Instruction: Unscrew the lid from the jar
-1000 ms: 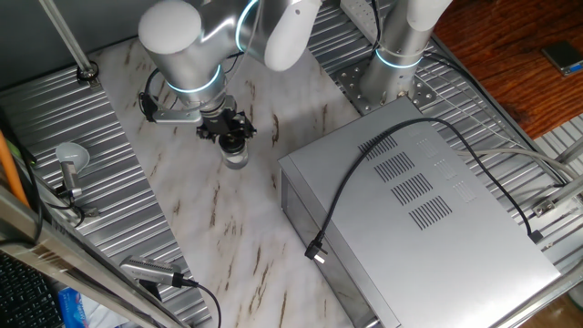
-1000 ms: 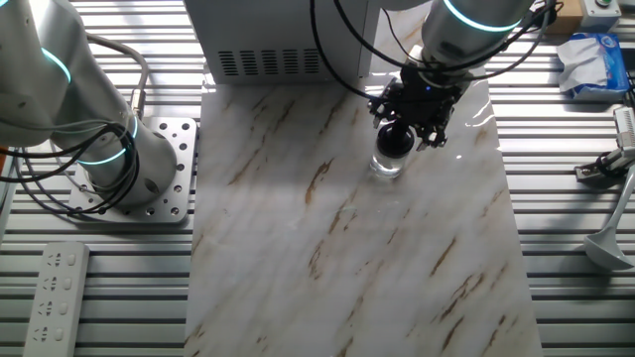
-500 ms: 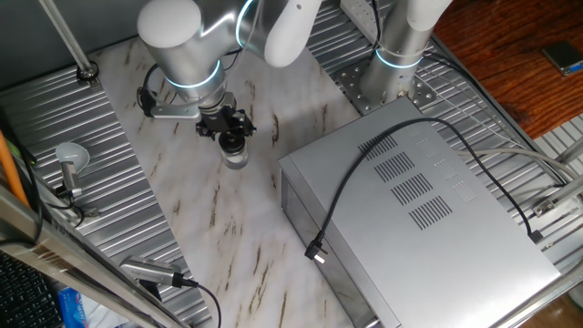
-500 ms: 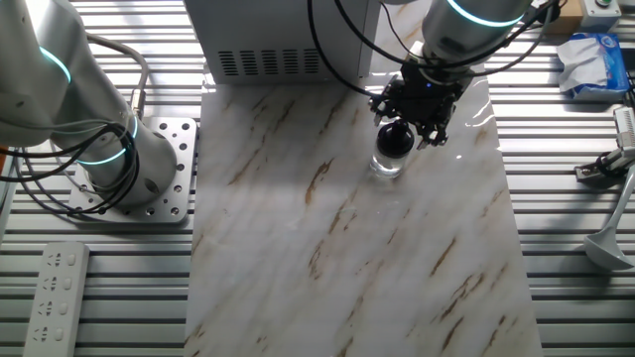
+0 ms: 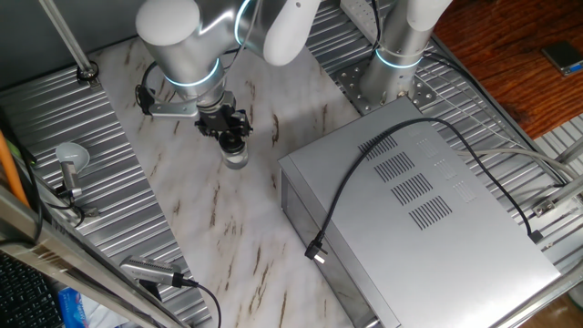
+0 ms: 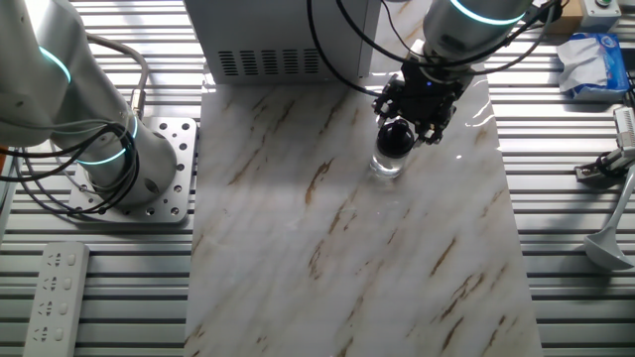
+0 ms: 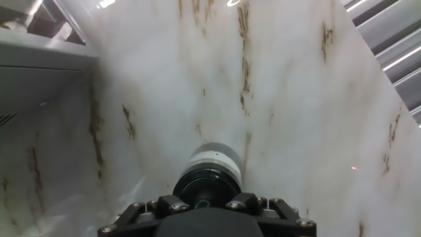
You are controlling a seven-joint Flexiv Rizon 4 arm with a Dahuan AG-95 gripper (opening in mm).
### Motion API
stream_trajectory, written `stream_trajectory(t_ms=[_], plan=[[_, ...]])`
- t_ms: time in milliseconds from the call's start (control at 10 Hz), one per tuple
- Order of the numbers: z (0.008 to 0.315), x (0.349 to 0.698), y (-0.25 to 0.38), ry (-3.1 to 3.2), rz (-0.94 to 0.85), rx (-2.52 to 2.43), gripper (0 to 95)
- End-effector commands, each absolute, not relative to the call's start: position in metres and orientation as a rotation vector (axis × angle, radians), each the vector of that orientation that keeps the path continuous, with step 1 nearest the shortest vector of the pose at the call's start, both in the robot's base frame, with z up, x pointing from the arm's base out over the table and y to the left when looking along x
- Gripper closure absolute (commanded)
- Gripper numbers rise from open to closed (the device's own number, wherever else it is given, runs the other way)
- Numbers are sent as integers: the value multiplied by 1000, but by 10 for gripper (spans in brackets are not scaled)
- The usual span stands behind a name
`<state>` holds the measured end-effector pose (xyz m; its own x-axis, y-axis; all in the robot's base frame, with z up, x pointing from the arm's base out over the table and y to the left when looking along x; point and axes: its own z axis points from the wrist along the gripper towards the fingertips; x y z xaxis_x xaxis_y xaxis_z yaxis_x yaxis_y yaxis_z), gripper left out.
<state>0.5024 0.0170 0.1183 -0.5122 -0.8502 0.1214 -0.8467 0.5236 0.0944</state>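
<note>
The tiny clear jar (image 5: 237, 160) (image 6: 385, 165) stands upright on the marble table (image 5: 182, 228) (image 6: 327, 258), toward its back. Its small dark lid (image 6: 395, 139) (image 7: 207, 186) sits on top, and my gripper (image 5: 233, 137) (image 6: 412, 127) (image 7: 209, 201) comes straight down over it. The black fingers (image 7: 170, 201) flank the lid on both sides and are shut on it. In the hand view the jar (image 7: 215, 160) shows only as a pale band just past the lid. I cannot tell whether the lid is still seated on the thread.
A large grey metal box (image 5: 419, 200) (image 6: 268, 35) with a black cable (image 5: 364, 169) across it stands close beside the jar. A grey ladle lies off the slab, beside the table. A second arm's base (image 6: 129, 164) and a white power strip (image 6: 55, 288) are off the slab.
The wrist has turned a little about its vertical axis with the gripper shut on the lid; the side bracket swung round. The jar has stayed in place.
</note>
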Motion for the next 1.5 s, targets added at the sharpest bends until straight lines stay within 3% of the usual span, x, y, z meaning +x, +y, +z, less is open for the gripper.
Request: stream_trajectory(t_ms=[100,800,900,1500], plan=[[119,502,17,-2606,-36,1463,380],[123,504,17,-2619,-35,1440,380],[123,504,17,-2621,-34,1435,570],[123,504,17,-2629,-32,1421,570]])
